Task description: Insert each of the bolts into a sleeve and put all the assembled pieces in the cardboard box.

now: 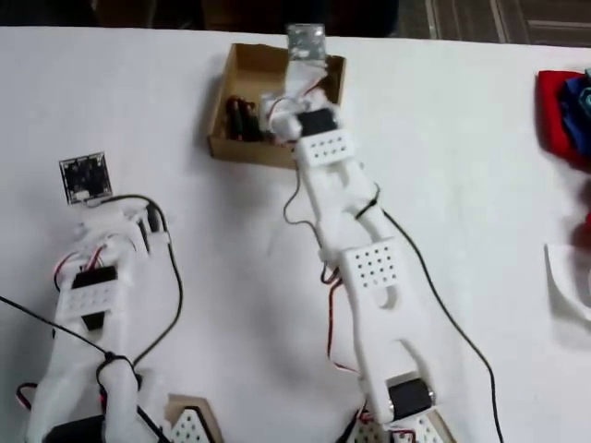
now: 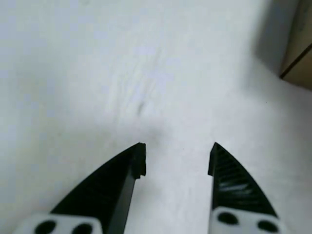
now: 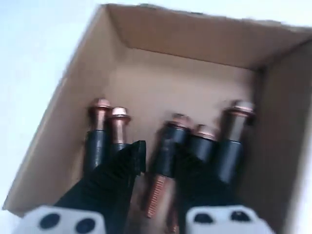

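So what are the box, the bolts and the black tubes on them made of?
The box looks like plain brown cardboard, matte with folded walls. The bolts seem metal with a coppery shine and cut threads. The black sleeves are smooth and dark, maybe plastic or rubber; the look leaves that open.

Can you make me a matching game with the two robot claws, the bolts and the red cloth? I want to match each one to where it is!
Things
1. left gripper
2. right gripper
3. bolts in sleeves
4. red cloth

Places
A. inside the cardboard box
B. at the right edge of the table in the high view
C. open, above bare white table
D. above the cardboard box

Right pairs: 1-C, 2-D, 3-A, 4-B.
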